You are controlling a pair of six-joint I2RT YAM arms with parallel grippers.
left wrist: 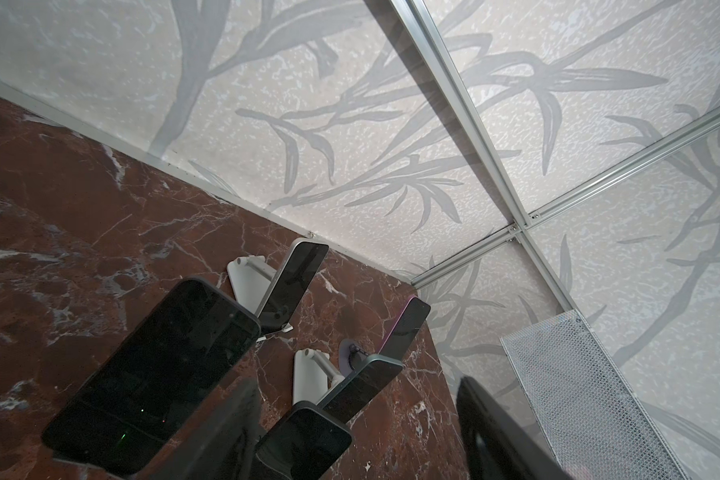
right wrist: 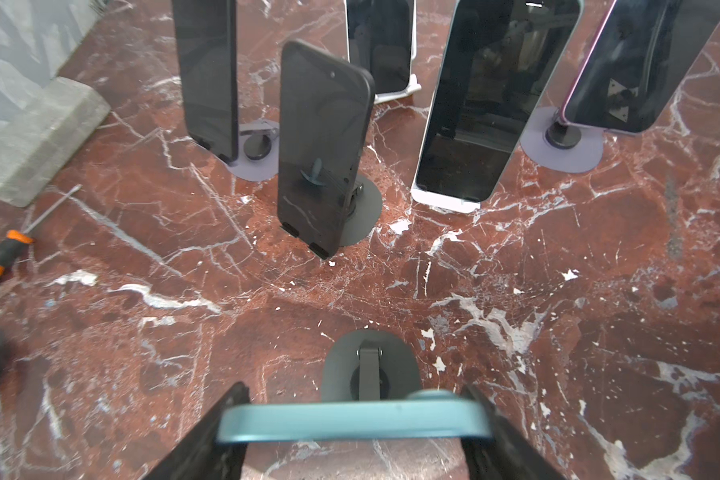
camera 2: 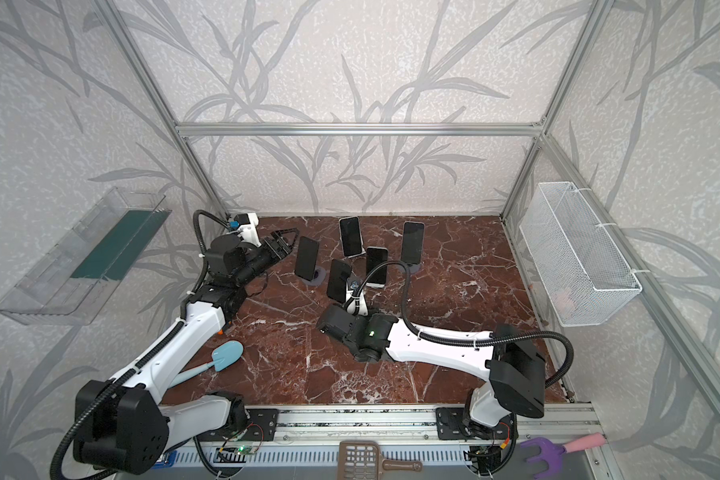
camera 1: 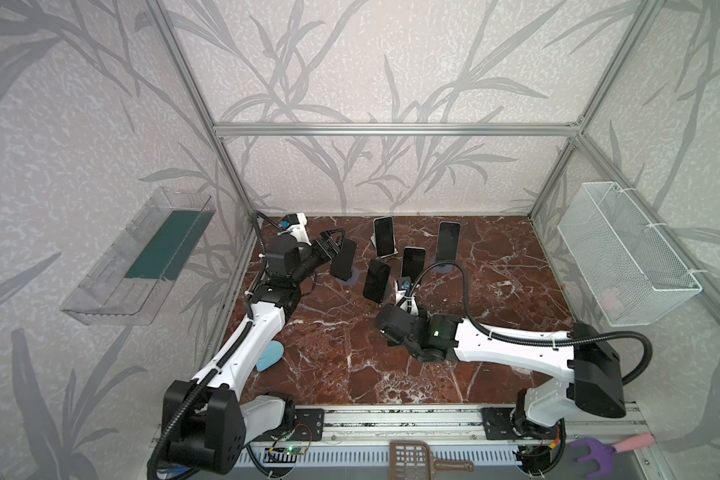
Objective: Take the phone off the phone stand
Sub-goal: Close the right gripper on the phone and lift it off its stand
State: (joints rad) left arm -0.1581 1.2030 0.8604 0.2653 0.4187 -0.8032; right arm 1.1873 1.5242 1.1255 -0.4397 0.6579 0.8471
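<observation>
In the right wrist view, my right gripper (right wrist: 354, 430) is shut on the top edge of a teal phone (right wrist: 350, 422), one finger on each side. Its dark grey stand (right wrist: 368, 365) shows just beyond; I cannot tell whether the phone still sits in it. In both top views the right wrist (camera 1: 395, 326) hides this grip. My left gripper (camera 1: 332, 242) (camera 2: 284, 243) (left wrist: 358, 449) stands open at the back left with nothing between its fingers, next to a black phone (camera 1: 344, 259) (left wrist: 150, 374) on a stand.
Several other phones stand on stands at the back middle (camera 1: 383, 236) (camera 1: 448, 241) (camera 1: 412, 264) (camera 1: 377, 280). A blue scoop (camera 2: 225, 355) and a screwdriver (right wrist: 1, 253) lie front left. A wire basket (camera 1: 624, 253) hangs on the right wall, a clear bin (camera 1: 138, 257) on the left.
</observation>
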